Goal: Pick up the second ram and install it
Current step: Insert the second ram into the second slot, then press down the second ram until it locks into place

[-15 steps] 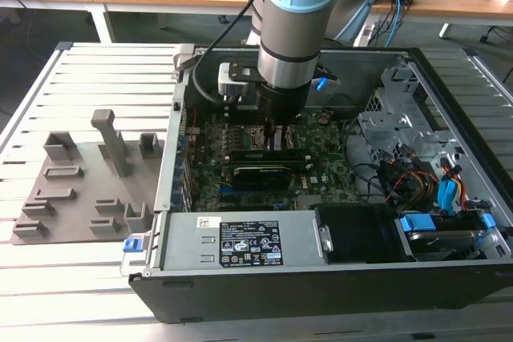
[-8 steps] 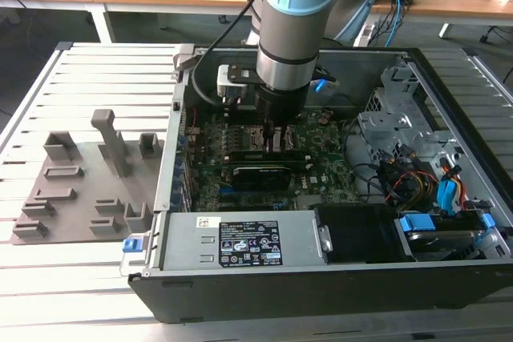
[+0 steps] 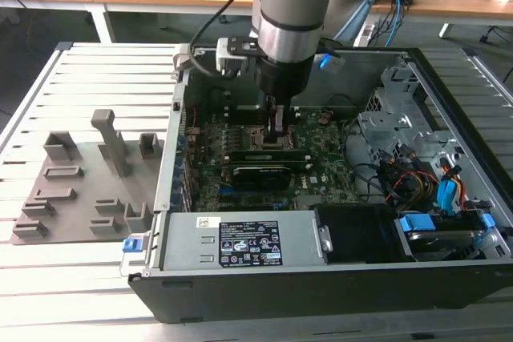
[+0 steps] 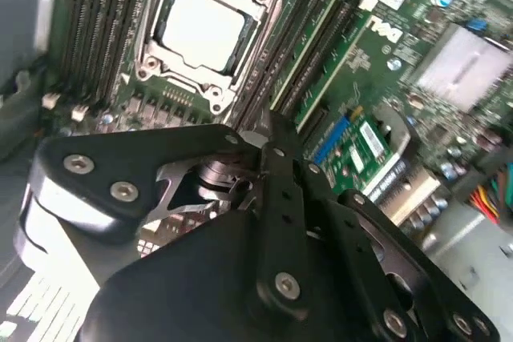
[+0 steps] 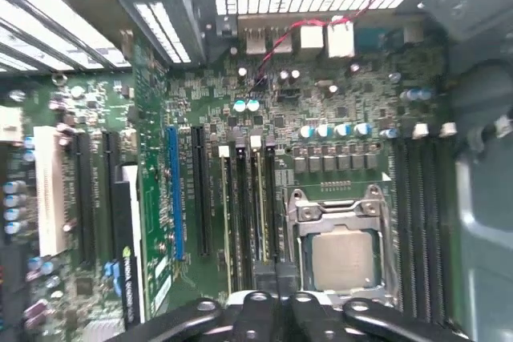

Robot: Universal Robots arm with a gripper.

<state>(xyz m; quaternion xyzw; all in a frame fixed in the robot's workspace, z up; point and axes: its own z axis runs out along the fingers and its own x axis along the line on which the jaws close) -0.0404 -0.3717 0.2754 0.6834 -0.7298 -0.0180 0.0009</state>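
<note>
My gripper (image 3: 278,135) is down inside the open computer case, over the green motherboard (image 3: 321,162) beside the CPU socket (image 5: 341,255). Its fingers (image 4: 276,158) are slightly apart with nothing between them. Two green sticks stand seated in the slots next to the socket. The second ram (image 5: 260,206) is the one nearer the socket, also seen in the second wrist view as the second ram (image 4: 309,46). The gripper tip (image 5: 276,276) sits right over that stick's end. I cannot tell whether it touches. The other stick (image 5: 228,214) stands one slot pair away.
A grey holder tray (image 3: 80,190) lies on the slatted table at the exterior view's left. Inside the case (image 3: 449,118) are a dark expansion card (image 3: 260,174), the power supply (image 3: 240,242) along the front wall, and cables and drive bays (image 3: 425,190) at the right.
</note>
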